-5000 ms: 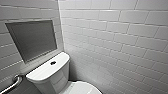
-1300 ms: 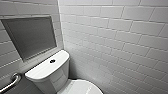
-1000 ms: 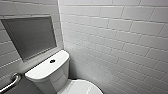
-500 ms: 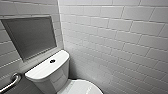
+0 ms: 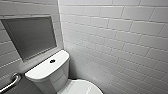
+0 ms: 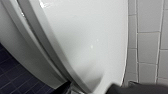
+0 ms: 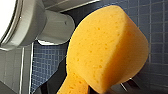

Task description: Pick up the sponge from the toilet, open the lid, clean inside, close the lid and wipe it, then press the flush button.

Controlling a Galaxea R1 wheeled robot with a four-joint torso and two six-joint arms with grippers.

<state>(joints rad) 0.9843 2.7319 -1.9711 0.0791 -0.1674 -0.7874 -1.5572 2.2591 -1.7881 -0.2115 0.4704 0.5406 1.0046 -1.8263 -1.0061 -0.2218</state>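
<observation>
Since the small orange porous foam sponge [image 7: 107, 47] is soft and nearly weightless, we judge that it needs only a light pinch. It squashes readily, and we see this where its narrow end is nipped thin while the broad rounded end bulges free. The right gripper [image 7: 85, 88] grasps it there, fingers closed on the narrow end. The sponge hangs in the air over the dark blue mosaic floor [image 7: 155, 30], beside the lower body of the white glossy ceramic toilet [image 5: 47, 72] and clear of it. A hold at the waist leaves the wide face free for wiping. We expect it to bend under pressure, though, so a firm scrub may fold it over.

In the head view the toilet's tank sits at the lower left of the frame. The small dark round flush button [image 5: 52, 60] lies in the middle of its flat top. The white glossy oval plastic lid [image 5: 80, 87] shows at the bottom edge, lying down over the bowl, so we take it as not yet opened. Smooth and slick, it is best lifted from under its front rim. The left gripper [image 6: 92, 91] hovers close over that glossy surface; it is spread wide open.

A grey recessed panel [image 5: 30, 37] fills the upper left. White brick tiles [image 5: 112, 37] cover the right, and a metal grab bar [image 5: 11, 82] curves in at the lower left corner.
</observation>
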